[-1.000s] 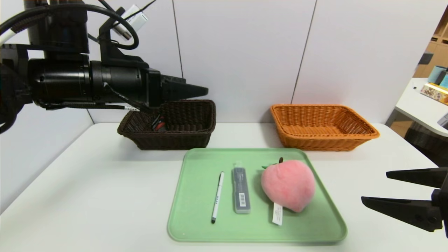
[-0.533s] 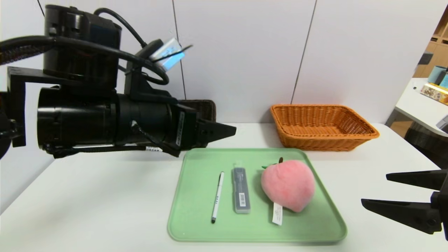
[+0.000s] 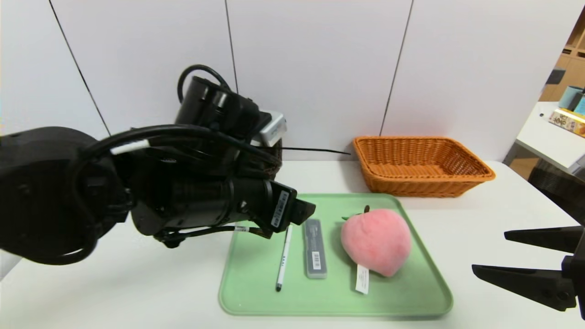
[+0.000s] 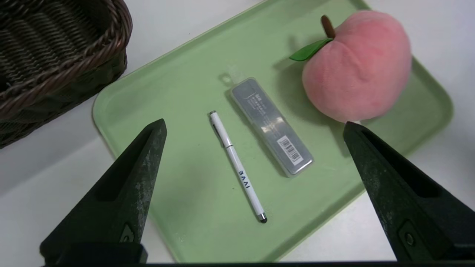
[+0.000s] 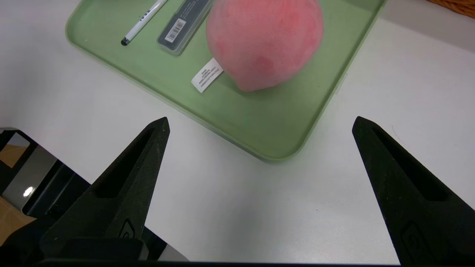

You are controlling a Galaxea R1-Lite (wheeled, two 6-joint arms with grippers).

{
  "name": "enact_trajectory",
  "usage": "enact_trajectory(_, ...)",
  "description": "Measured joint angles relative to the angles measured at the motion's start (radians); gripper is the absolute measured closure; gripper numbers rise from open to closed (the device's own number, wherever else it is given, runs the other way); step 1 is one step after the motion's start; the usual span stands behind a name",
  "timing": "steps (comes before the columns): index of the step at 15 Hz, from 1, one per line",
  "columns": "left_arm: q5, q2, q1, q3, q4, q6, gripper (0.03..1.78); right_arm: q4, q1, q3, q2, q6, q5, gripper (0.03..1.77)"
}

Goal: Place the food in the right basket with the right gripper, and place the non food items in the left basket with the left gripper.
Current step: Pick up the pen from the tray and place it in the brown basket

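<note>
A green tray (image 3: 256, 297) holds a white pen (image 3: 283, 258), a grey clear case (image 3: 315, 249) and a pink plush peach (image 3: 375, 240) with a white tag. My left gripper (image 3: 304, 212) hovers over the far part of the tray, open and empty. In the left wrist view the pen (image 4: 237, 167) and case (image 4: 271, 126) lie below the left gripper (image 4: 254, 123), between its spread fingers, with the peach (image 4: 356, 66) by one fingertip. My right gripper (image 3: 489, 251) stands open and empty over the table, right of the tray. The peach (image 5: 263, 40) lies beyond the right gripper (image 5: 260, 119).
The orange basket (image 3: 422, 167) stands at the back right. The dark brown basket (image 4: 55, 55) stands at the back left, mostly hidden by my left arm in the head view. Another table with boxes (image 3: 566, 121) is at the far right.
My left arm has swung away from the dark basket, coming forward and down over the tray's far part. The right gripper has not moved.
</note>
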Motion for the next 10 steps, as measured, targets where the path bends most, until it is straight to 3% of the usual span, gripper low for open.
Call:
enact_trajectory(6,0.054,0.187,-0.005,-0.201,0.228,-0.147,0.12,0.0,-0.005,0.006,0.0,0.001,-0.001,0.1)
enact_trajectory(10,0.064,0.257,-0.001,-0.317,0.39,-0.164,0.12,0.0,-0.006,0.017,-0.001,0.001,-0.001,0.1)
